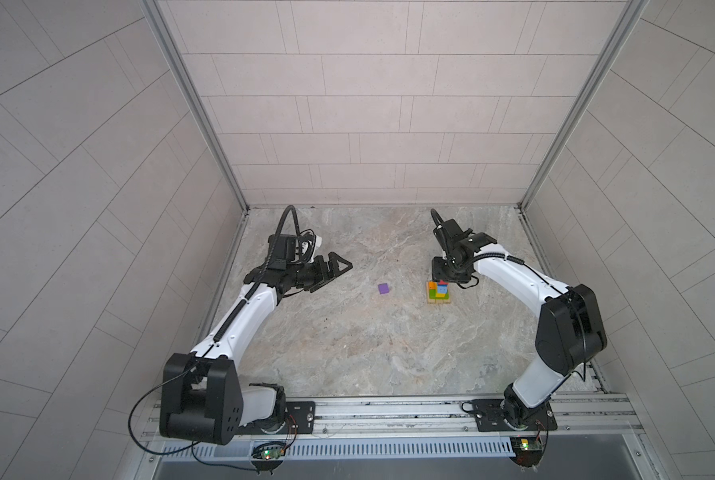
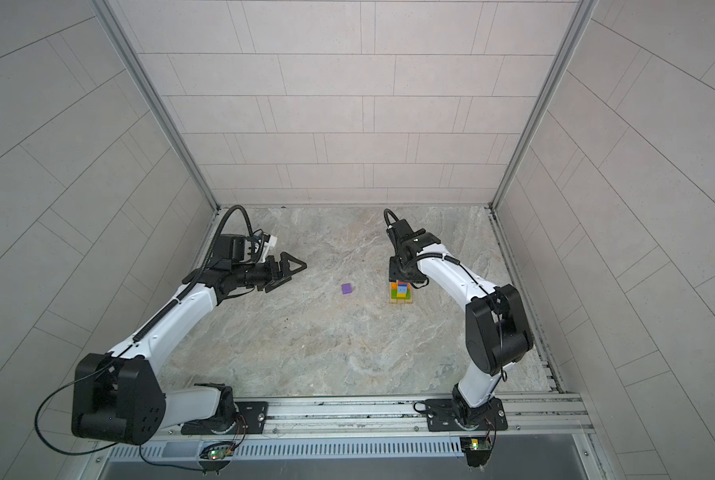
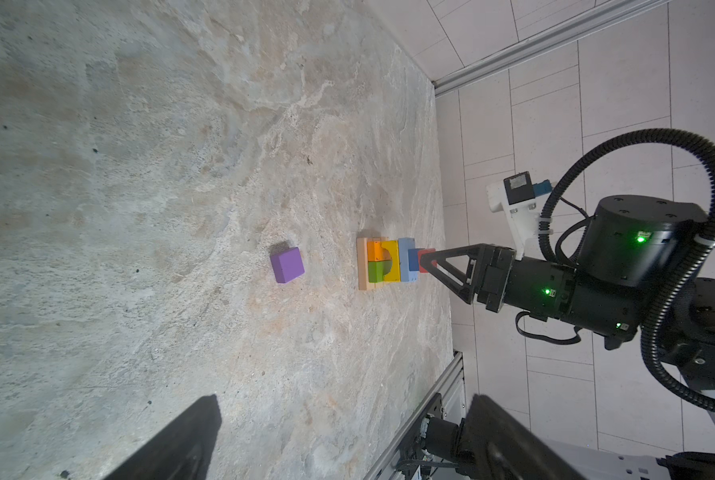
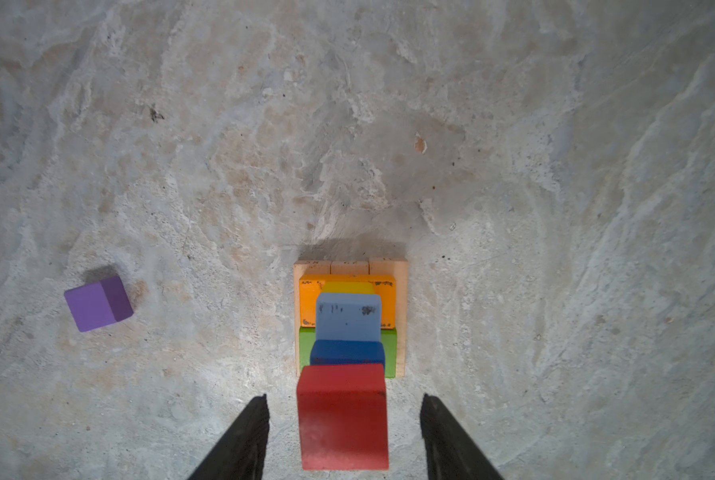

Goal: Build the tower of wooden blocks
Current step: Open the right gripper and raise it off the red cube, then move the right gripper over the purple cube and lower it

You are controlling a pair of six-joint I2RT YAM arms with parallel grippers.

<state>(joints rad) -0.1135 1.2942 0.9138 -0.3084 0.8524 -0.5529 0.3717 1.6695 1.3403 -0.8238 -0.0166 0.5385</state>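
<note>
The tower (image 1: pixel 437 294) (image 2: pixel 400 293) stands right of centre on the marbled table. It has a tan base (image 4: pixel 401 316), then orange (image 4: pixel 308 299) and green (image 4: pixel 306 347) oblongs, a yellow one, a light-blue one (image 4: pixel 347 316), a blue cube (image 4: pixel 347 352) and a red cube (image 4: pixel 342 415) on top. My right gripper (image 4: pixel 344 397) (image 3: pixel 424 262) points down over it, open; the red cube sits between the fingers with a gap on each side. A purple cube (image 1: pixel 383 288) (image 2: pixel 346 288) (image 3: pixel 287 264) (image 4: pixel 98 305) lies alone to the tower's left. My left gripper (image 1: pixel 339 272) (image 3: pixel 345 399) hangs wide open at the left, holding nothing.
Grey tiled walls enclose the table on three sides, with metal corner posts (image 1: pixel 239 195) at the back. An aluminium rail (image 1: pixel 389 409) carrying both arm bases runs along the front edge. The right arm's elbow (image 1: pixel 572 328) rises near the right wall.
</note>
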